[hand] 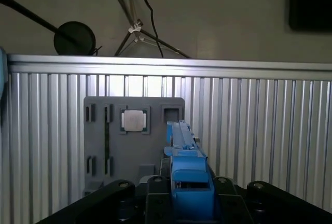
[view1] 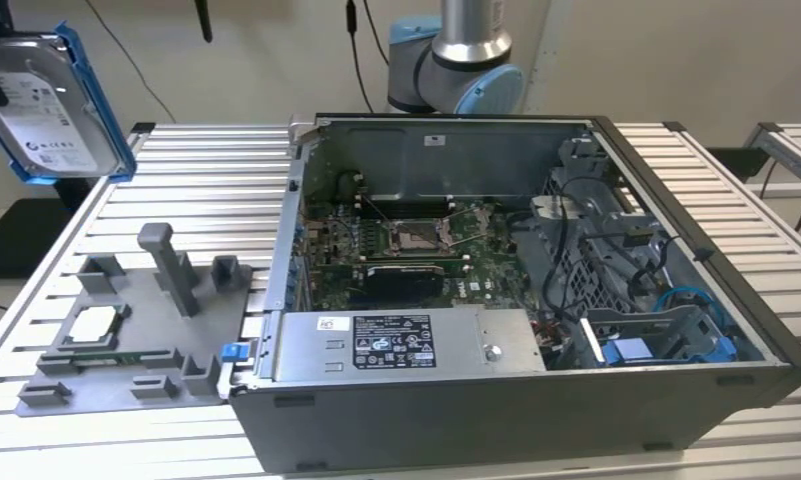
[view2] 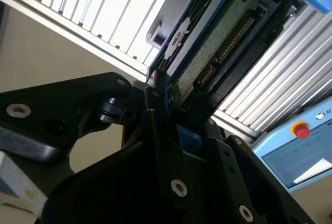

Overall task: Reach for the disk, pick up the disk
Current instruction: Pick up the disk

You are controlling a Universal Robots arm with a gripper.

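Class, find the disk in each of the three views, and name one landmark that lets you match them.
Exterior view: disk held high at the exterior view's far left, above the table.
Second wrist view: disk with its green circuit side showing, clamped in the gripper.
First wrist view: disk edge-on, blue frame in the gripper.
Shared landmark: the ribbed table.

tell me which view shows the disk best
The exterior view: the disk faces the camera there, white label and blue frame plain. The second wrist view shows its green circuit-board side clamped in the gripper; the first wrist view shows it edge-on, mostly blue frame.
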